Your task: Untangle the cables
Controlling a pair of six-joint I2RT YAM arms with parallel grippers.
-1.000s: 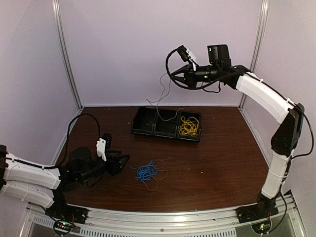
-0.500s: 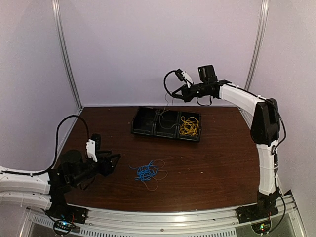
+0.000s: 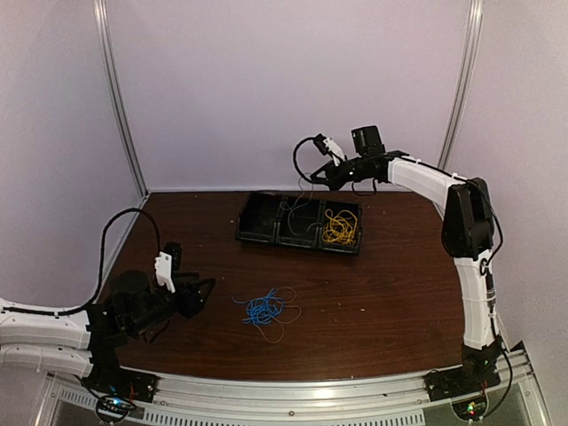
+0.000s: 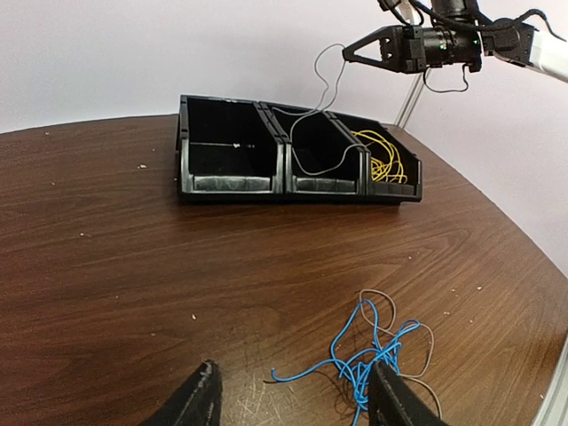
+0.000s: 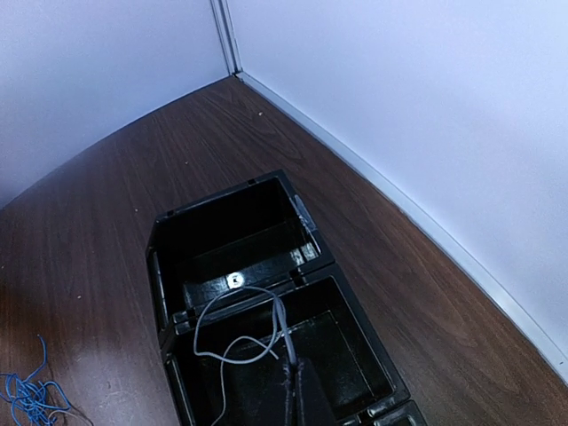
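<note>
My right gripper is shut on a thin grey-brown cable and holds it above the black three-bin tray. The cable hangs in loops into the middle bin. In the right wrist view the shut fingers pinch it partway along over that bin. A yellow cable lies coiled in the right bin. A blue cable, tangled with a brownish one, lies on the table. My left gripper is open and low, just short of the blue cable.
The tray's left bin holds nothing. White walls and metal corner posts close the table at the back and sides. The right arm rises along the right edge.
My right arm has come down and back from high up, lowering the grey-brown cable into the middle bin. My left arm drew back a little, then held still.
</note>
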